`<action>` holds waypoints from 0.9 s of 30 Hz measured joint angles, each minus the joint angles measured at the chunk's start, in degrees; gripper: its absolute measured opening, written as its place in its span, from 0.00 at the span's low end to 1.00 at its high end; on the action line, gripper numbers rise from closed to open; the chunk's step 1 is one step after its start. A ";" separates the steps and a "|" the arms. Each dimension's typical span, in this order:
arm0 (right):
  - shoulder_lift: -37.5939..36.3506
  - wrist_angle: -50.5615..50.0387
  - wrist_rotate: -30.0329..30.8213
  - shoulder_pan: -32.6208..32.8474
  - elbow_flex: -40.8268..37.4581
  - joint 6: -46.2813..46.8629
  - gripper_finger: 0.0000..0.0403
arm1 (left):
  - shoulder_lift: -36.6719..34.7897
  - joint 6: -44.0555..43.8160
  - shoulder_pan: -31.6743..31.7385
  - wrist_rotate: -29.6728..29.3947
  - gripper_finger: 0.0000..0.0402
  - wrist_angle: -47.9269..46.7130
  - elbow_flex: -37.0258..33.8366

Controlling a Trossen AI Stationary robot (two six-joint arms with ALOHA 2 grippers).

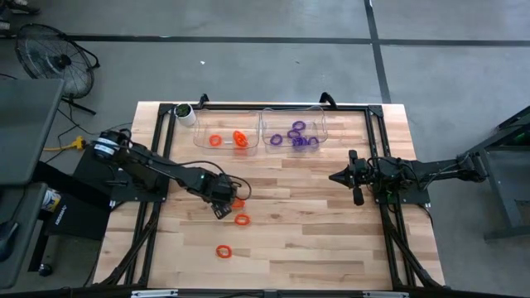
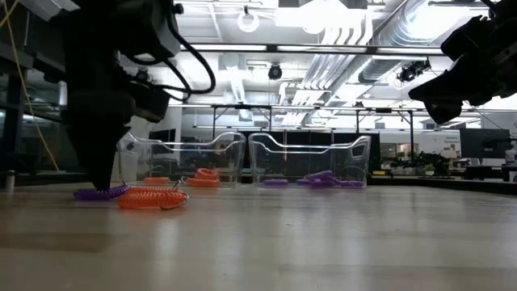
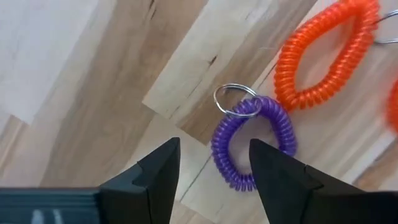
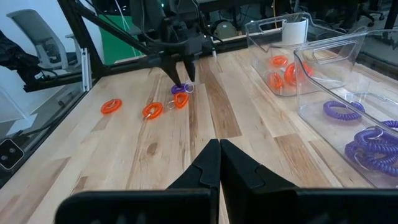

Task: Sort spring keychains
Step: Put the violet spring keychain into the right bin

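Two clear bins (image 1: 263, 132) on wooden table (image 1: 331, 240); left gripper (image 3: 211, 165) jaws partly open, right gripper (image 4: 219, 163) jaws together.

Wooden table (image 1: 315, 240) seen from above, dark frame rails along its edges. Left arm reaches in from the left side; left gripper (image 1: 224, 204) sits low over the boards near the table's middle, just beside an orange keychain (image 1: 238, 202). Two more orange keychains lie loose: one (image 1: 242, 219) just below the gripper, another (image 1: 223, 251) farther toward the near edge. Right gripper (image 1: 346, 180) is over the right half, well apart from all loose keychains.

At the far edge, two clear bins side by side: left bin (image 1: 199, 132) holds orange coils, right bin (image 1: 323, 126) holds purple coils (several, overlapping). White cup (image 1: 185, 113) stands just beside the left bin. A fan (image 1: 51, 60) stands on the floor beyond the table's left corner.
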 joint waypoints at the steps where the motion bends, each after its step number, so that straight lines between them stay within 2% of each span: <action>1: 0.00 0.00 -0.01 -0.01 0.00 0.00 0.00 | 0.56 0.18 0.46 0.07 0.47 0.15 0.00; 15: -0.01 0.00 -0.02 -0.02 0.00 0.00 0.00 | 5.00 1.19 0.95 3.19 0.46 0.58 0.26; 27: 0.00 0.00 -0.01 -0.02 0.00 0.00 0.00 | 5.85 1.26 1.89 6.25 0.21 0.50 0.22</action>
